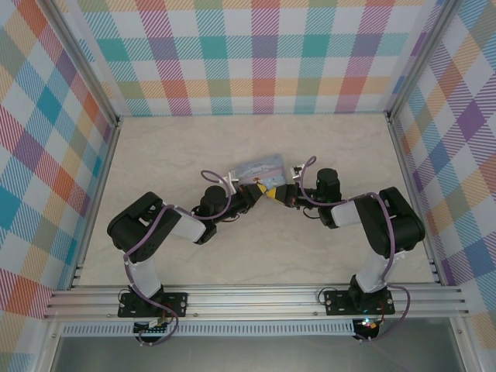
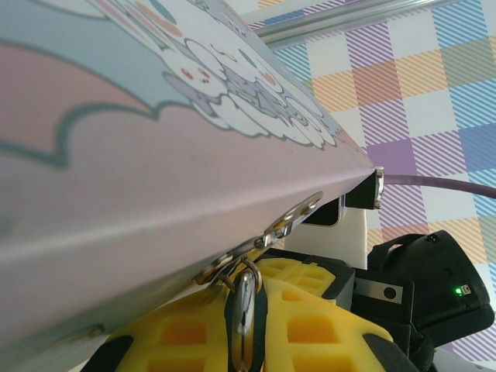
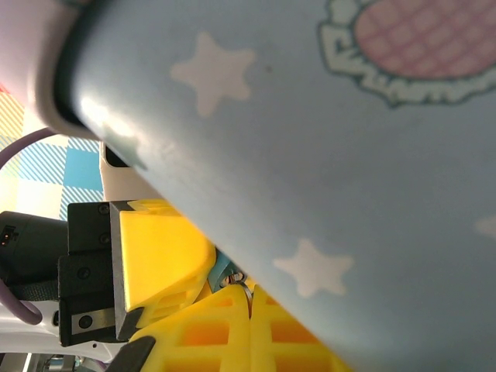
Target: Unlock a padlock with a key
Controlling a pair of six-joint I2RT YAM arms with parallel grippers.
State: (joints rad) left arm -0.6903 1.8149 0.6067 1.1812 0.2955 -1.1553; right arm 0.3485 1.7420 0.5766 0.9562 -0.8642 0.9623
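The pale blue tin lies mid-table, and both grippers meet at its near edge. My left gripper is shut on the tiny padlock, whose silvery-dark body stands between my yellow pads and hangs from the tin's metal hasp. My right gripper comes in from the right, its pads pressed together on a thin silvery sliver, the key. The key's tip reaches the padlock's bluish part, next to the left gripper's yellow finger. The keyhole is hidden.
The tin's lid and blue starred side loom close over both wrist cameras. Checked walls and aluminium rails enclose the pale table. Purple cables loop over both arms.
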